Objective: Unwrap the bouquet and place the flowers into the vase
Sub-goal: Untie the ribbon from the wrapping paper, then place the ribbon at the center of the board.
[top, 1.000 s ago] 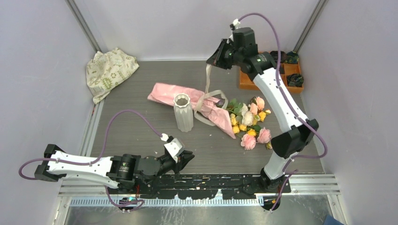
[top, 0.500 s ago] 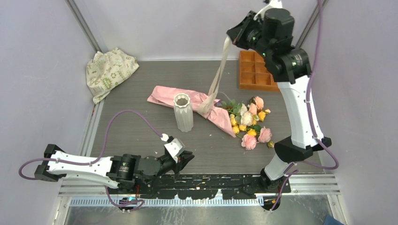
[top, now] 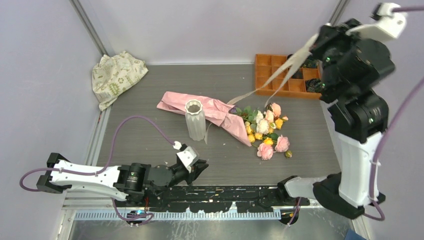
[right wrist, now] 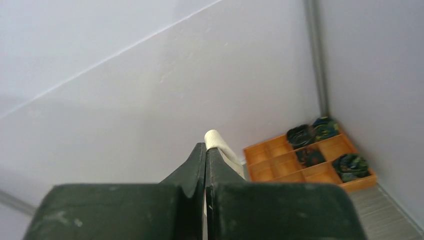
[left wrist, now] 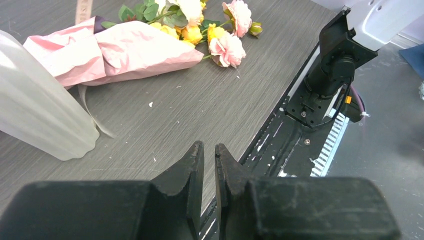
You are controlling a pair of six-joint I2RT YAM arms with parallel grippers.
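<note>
Your right hand [top: 322, 36] is up high, pinched flat partway along the cream ribbon [top: 280, 72]; the wrist view shows a bit of it poking out between the closed jaws. From the hand the ribbon runs taut, down and away over the orange tray [top: 257, 80] to the bouquet [top: 215, 107], which lies on the desk [top: 150, 135] far below the hand. So you're in the untying step: the ribbon looks pulled out long, no bow left that I can make out. Whether it's fully free of the pink paper, I can't tell.

The flowers [top: 265, 132] spill out of the paper's open end, blooms on the desk, stems inside the wrap. The vase [top: 195, 120] stands upright, just beside the paper.

Your left hand [top: 197, 167] sits low at the near edge, jaws narrow with just a slit between them, nothing in it; the vase is just ahead of it, the bouquet beyond.

Next, I'd say: draw the ribbon clear and drop it aside, then go down for the paper. Watch the vase, because a dragged wrap could tip it.
</note>
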